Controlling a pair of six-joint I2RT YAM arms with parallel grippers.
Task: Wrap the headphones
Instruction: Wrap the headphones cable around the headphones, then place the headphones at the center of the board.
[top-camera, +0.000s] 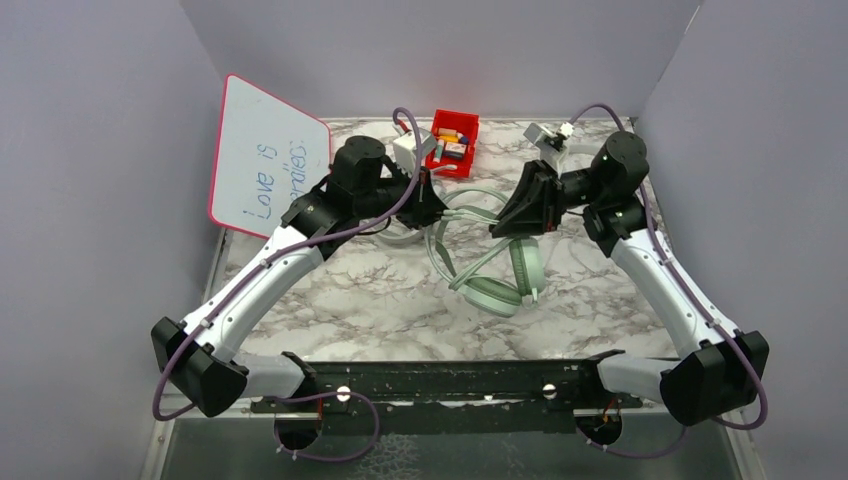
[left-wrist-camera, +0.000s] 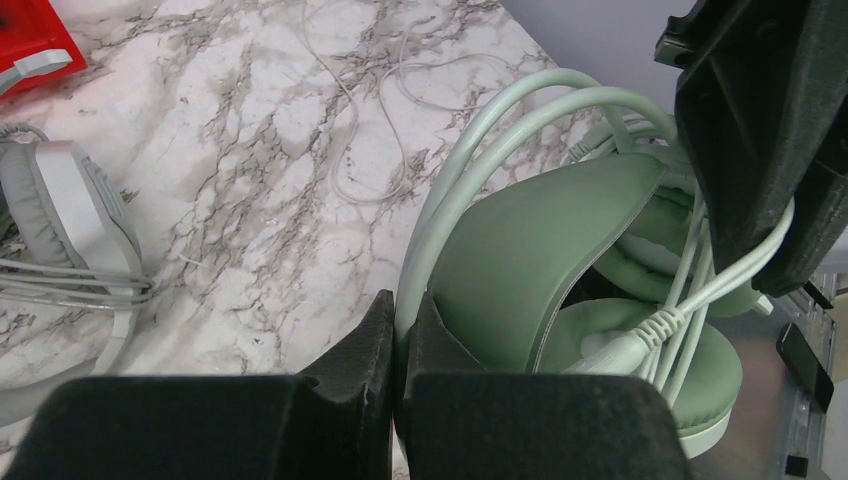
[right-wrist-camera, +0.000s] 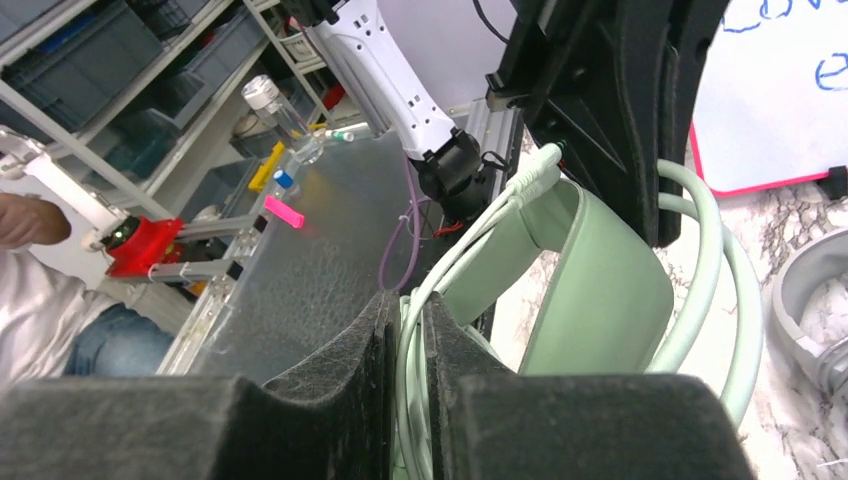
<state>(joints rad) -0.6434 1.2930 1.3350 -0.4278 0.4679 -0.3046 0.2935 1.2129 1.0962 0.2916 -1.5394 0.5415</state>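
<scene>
Mint-green headset (top-camera: 497, 292) is held up above centre of worktop (top-camera: 360, 295), tipped up between both arms. Left end effector (left-wrist-camera: 398, 322) is clamped tight on its thin hoop. Right end effector (right-wrist-camera: 405, 322) is nearly closed, with cable (right-wrist-camera: 470, 232) strands pinched between its pads. Judgement: hold the hoop steady, draw the cable taut, lay turns side by side around the band.

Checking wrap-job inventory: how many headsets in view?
2: mint-green headset held up above mid-table; grey-white headset left of it, partly under the left arm. Others may be hidden.
</scene>
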